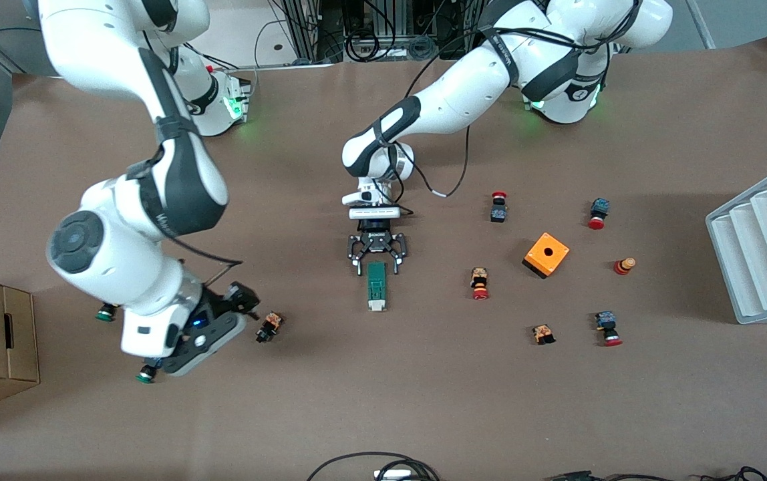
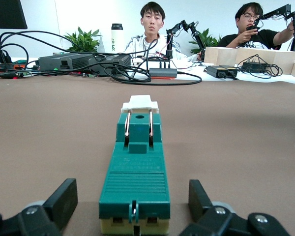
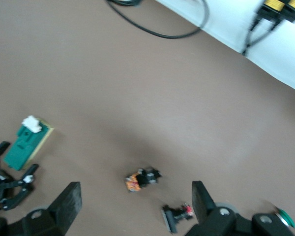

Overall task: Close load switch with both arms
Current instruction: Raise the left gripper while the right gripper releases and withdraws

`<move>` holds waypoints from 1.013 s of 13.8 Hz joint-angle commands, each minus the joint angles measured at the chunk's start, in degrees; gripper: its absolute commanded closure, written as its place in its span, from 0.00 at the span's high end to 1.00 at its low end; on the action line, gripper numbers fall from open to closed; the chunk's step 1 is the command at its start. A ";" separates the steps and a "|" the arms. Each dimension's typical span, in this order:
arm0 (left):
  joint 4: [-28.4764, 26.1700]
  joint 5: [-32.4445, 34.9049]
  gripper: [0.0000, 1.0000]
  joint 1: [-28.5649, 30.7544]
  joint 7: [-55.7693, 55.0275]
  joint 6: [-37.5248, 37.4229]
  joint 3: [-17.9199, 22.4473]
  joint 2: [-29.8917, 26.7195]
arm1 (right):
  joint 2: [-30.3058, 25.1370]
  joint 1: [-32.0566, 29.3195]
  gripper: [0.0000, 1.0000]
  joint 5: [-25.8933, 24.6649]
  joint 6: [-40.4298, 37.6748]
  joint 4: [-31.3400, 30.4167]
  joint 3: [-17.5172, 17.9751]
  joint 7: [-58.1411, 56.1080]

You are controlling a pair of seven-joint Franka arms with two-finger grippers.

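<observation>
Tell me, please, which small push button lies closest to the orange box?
The red-capped button between the orange box and the load switch; the other buttons lie farther off.

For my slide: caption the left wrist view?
Left gripper, jaws open, straddles the green load switch lying on the table.

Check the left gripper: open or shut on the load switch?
Open: the left gripper has its fingers spread, straddling the load switch end with gaps.
</observation>
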 commanded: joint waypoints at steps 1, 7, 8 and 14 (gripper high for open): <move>0.44 0.16 1.00 -0.78 0.02 0.02 0.58 0.29 | -1.53 -3.60 1.00 1.27 -1.04 -1.11 0.39 -0.06; -0.27 -8.08 1.00 -0.25 13.54 2.56 0.05 -4.00 | -3.72 -7.57 1.00 1.36 -10.34 -1.28 -3.12 0.11; -0.27 -10.36 1.00 -0.25 16.34 3.70 0.05 -5.23 | -4.51 -7.66 1.00 1.36 -11.58 -2.15 -4.43 0.20; 0.34 -31.97 0.99 0.28 41.82 9.06 -1.00 -14.11 | -10.91 -13.90 1.00 -3.99 -19.31 -5.32 -4.53 0.02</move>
